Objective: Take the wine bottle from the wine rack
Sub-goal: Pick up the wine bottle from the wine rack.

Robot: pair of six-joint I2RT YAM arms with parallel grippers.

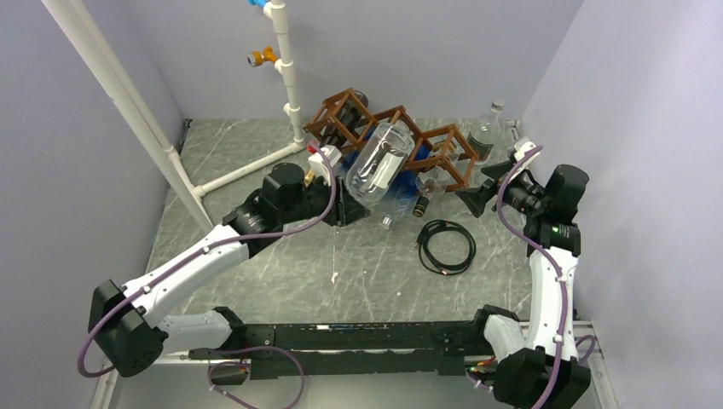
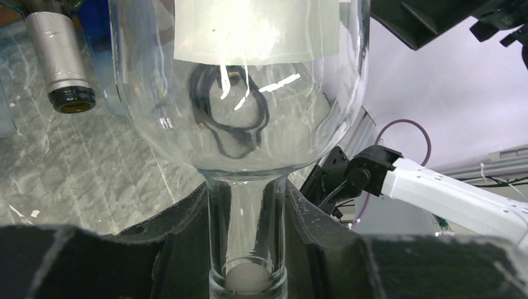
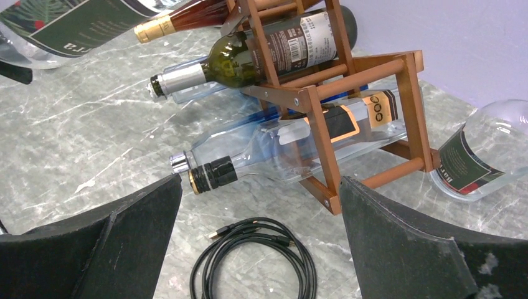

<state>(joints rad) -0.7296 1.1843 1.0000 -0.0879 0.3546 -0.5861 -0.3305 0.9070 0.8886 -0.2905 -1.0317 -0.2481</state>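
A large clear wine bottle (image 1: 379, 162) hangs tilted in front of the brown wooden wine rack (image 1: 437, 135), neck toward me and base toward the rack. My left gripper (image 1: 348, 207) is shut on its neck. In the left wrist view the neck (image 2: 248, 218) sits tight between the black fingers (image 2: 180, 249), with the bottle's round shoulder (image 2: 249, 124) above. Whether the base still touches the rack I cannot tell. My right gripper (image 1: 477, 198) is open, right of the rack and holding nothing. Its view shows the rack (image 3: 314, 128) just beyond the gripper (image 3: 260, 180).
Other bottles lie in the rack: a green one (image 3: 249, 53) and a clear one with a black cap (image 3: 274, 156). Another clear bottle (image 3: 479, 156) rests right of the rack. A coiled black cable (image 1: 445, 245) lies on the table. A white pipe frame (image 1: 290, 77) stands at the back left.
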